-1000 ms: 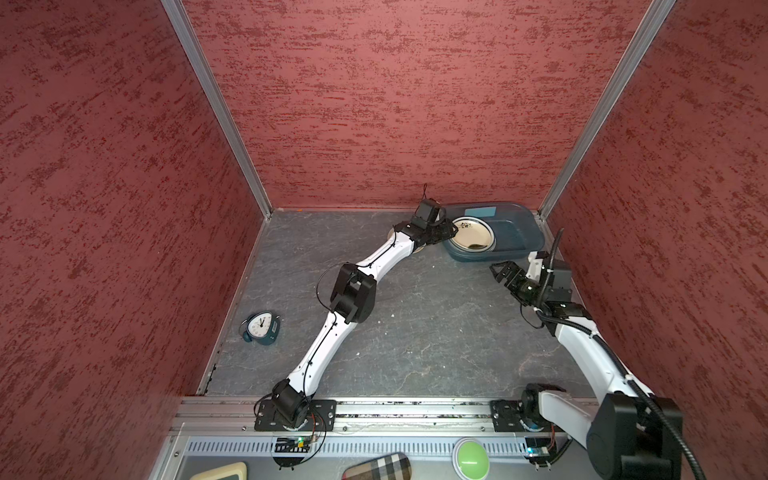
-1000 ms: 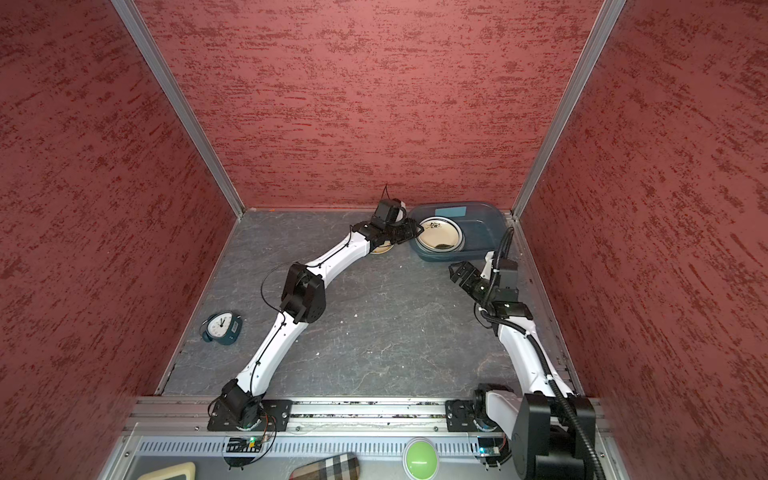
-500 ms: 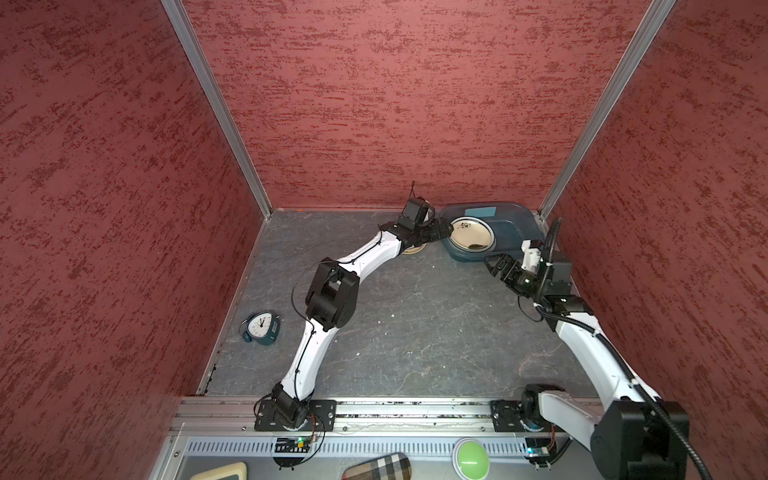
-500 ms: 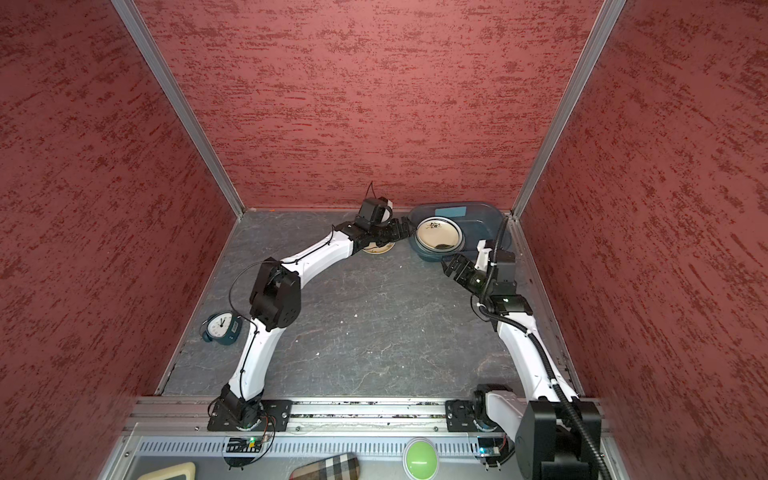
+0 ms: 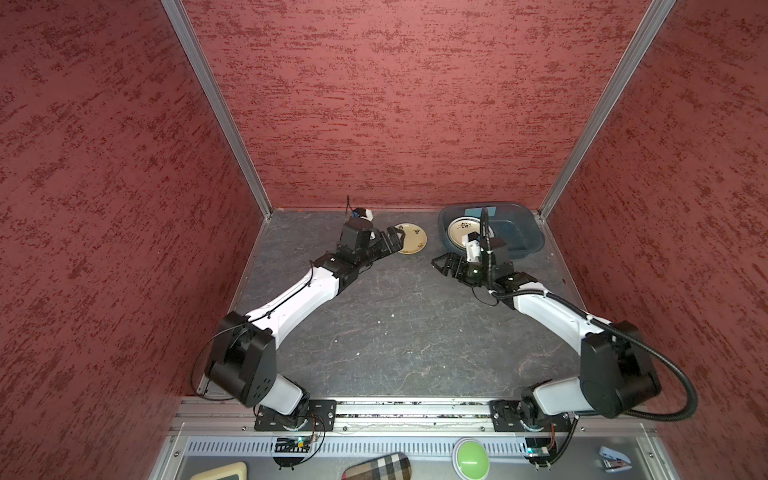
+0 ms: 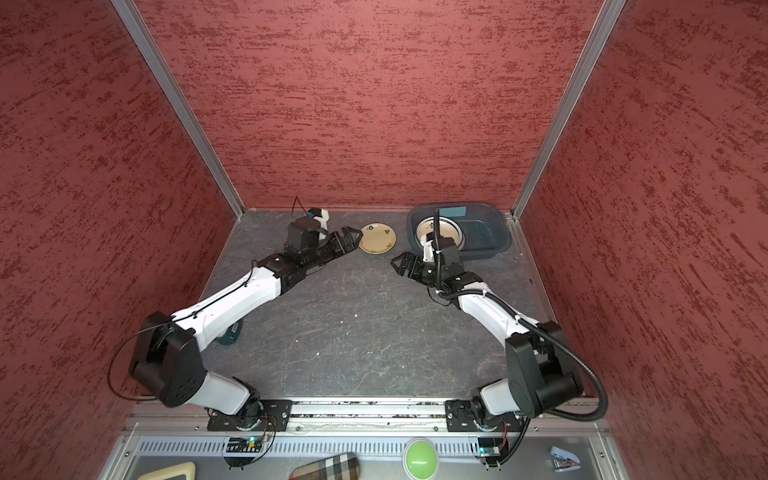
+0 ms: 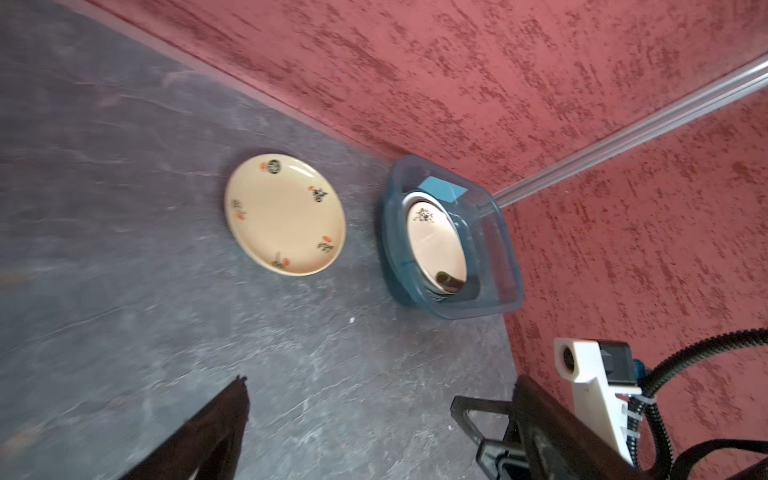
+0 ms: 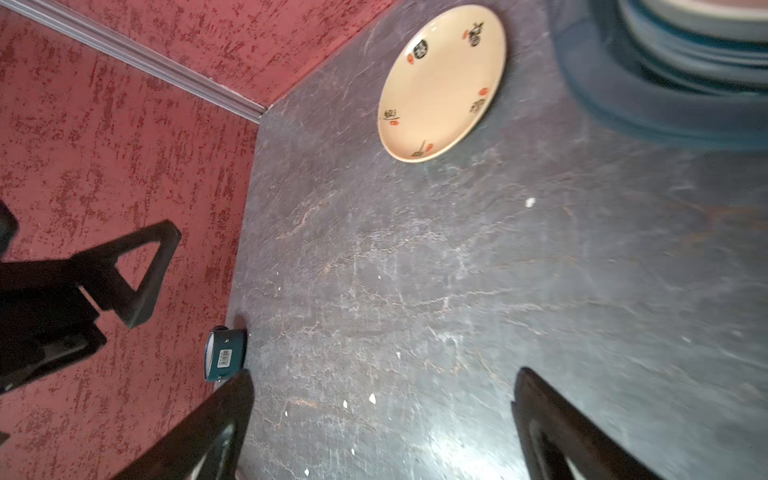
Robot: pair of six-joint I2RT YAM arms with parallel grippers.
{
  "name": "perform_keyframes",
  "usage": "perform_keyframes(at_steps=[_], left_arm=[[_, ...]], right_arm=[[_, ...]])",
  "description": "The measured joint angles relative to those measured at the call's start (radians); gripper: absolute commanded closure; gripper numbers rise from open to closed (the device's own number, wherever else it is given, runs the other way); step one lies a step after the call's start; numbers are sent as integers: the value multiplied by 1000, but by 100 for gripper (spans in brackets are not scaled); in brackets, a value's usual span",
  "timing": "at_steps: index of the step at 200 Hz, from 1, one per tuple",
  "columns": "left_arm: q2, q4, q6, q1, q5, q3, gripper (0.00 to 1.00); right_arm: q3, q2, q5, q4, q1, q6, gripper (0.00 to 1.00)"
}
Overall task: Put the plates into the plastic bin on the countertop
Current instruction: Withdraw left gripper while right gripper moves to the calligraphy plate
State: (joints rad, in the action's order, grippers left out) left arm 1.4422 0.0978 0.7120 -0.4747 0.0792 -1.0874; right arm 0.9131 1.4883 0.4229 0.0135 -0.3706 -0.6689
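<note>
Left claw (image 6: 353, 240): jaws spread wide, nothing held. It hangs over the far side of the dark grey stone-look table (image 5: 395, 332), just beside a cream-yellow round plate with small black and orange motifs (image 5: 411, 239). In both top views the fingertips meet or overlap the plate's left rim. The left wrist view shows the whole plate clear of the fingers, so no contact is seen. The plate lies flat on the table, outside the bin, between the left claw and the bin.

Translucent blue-grey rectangular plastic bin (image 5: 519, 237): it sits in the far right corner of the table, close to the red textured walls (image 5: 395, 104). A light blue label (image 7: 442, 191) is on its far wall. A stack of plates (image 5: 462, 230) sits in its left half. The top plate is white with a black motif and a grey-teal rim. The number of plates in the stack cannot be told.

Right claw (image 5: 442, 266): jaws wide apart and empty, above the table just in front of the bin's near left corner, pointing toward the left arm. The right wrist view shows only table between its two dark fingers (image 8: 544, 419).

Small teal alarm clock with a barcode sticker (image 8: 224, 353): it sits on the table against the left wall, well apart from the plate and the bin. In a top view it is partly hidden under the left arm.
</note>
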Motion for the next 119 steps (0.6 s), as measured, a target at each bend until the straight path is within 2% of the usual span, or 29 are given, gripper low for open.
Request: perform_keyframes(at_steps=[27,65,92,119], left_arm=[[-177,16,17,51,10,155,1],[-405,22,47,138,134,312,1],[-513,38,63,190,184,390,1],[-581,74,69,222,213,430,1]], right_arm=[[40,139,-17,-109,-56,-35,6],[84,320,-78,-239,-92,-85,10],[157,434,-127,-278,-101,-110,10],[229,508,-190,-312,-112,-124,14]])
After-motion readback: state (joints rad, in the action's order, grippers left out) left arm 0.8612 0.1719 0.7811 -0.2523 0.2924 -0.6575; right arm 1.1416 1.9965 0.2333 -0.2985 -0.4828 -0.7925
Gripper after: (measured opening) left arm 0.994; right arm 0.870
